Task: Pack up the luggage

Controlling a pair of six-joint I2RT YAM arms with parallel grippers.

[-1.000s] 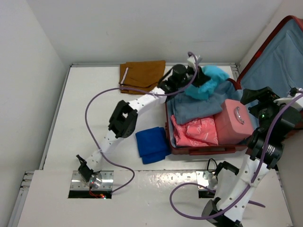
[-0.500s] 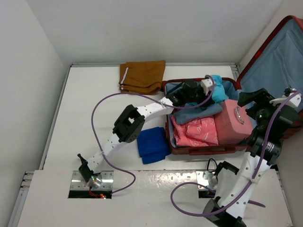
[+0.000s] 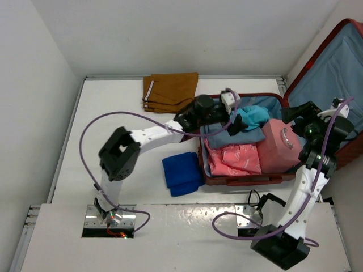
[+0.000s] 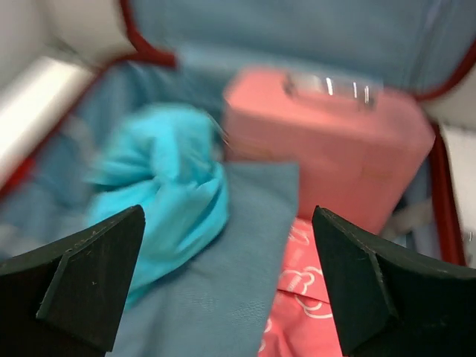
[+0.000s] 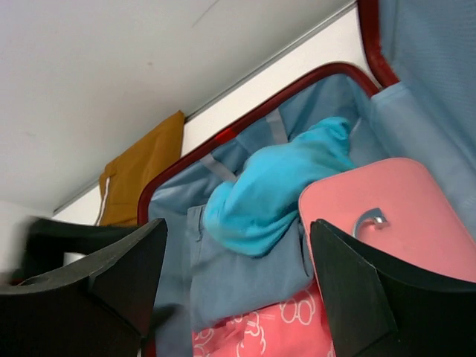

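Far right on the white table (image 3: 113, 96), large red hard-shell suitcase (image 3: 241, 181) lies open, lid raised, grey-blue lining, clothes (image 3: 235, 158) and a pink case (image 3: 278, 144) inside. Left gripper (image 4: 228, 216) and right gripper (image 5: 238, 227): jaws wide, empty. Plain white walls (image 3: 170, 34).

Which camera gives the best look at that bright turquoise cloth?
The right wrist view: the turquoise cloth is sharp and large. The left wrist view blurs it; the top view shows it small.

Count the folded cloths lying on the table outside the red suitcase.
2: a mustard-brown folded garment at the far edge; a royal-blue folded cloth beside the red hard-shell suitcase. Others may be hidden.
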